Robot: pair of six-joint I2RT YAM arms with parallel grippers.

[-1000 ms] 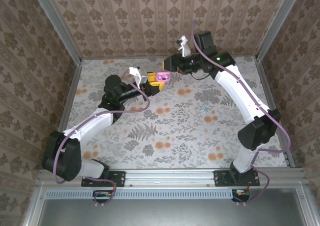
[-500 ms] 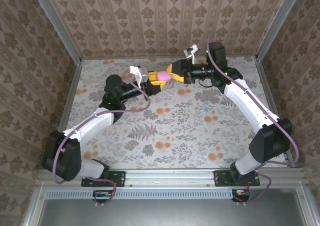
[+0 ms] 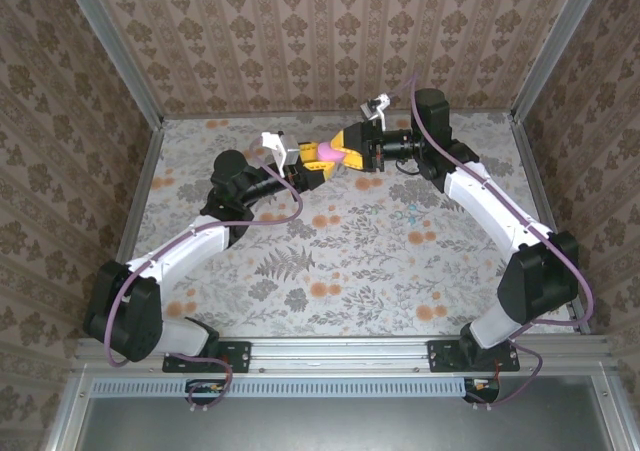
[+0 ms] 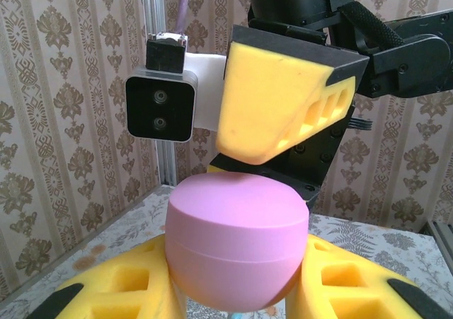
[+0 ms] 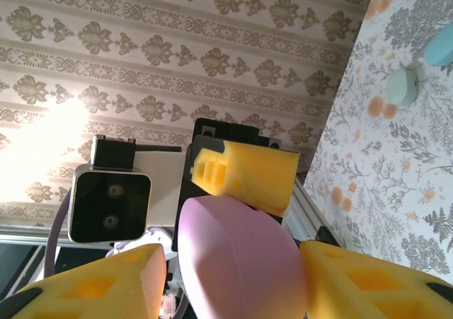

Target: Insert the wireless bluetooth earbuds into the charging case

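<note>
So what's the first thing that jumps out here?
A pink case held in the air over the table's far middle, pinched by the left gripper, with the right gripper's fingers either side of it too. Patterned wallpaper rises behind.

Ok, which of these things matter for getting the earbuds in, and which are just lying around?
Job: pink case, gripped by left tool, straddled by right tool; earbuds, likely inside the case.
Lying about: mint disc and teal thing beside it on table; spare cases, perhaps.

Bright, even light; glare patch, right wrist view.
</note>
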